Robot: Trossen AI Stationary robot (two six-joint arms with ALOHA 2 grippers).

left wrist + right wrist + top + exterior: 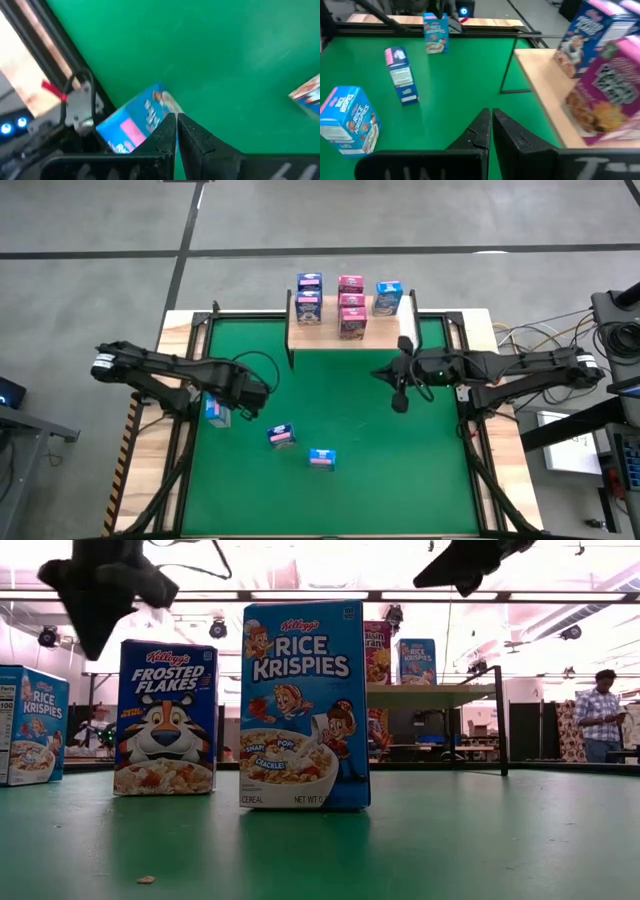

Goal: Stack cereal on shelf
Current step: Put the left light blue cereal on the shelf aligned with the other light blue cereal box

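On the green tabletop [400, 480] three cereal boxes [321, 458] await stacking on the shelf [330, 338], so our left end effector [247, 402] and right end effector [400, 385] hover closed, holding nothing.

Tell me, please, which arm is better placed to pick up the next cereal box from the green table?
The left, probably. Its shut left tool hovers right beside the light blue box near the table's left edge. The right tool, also shut, hangs near the shelf, farther from all three loose boxes.
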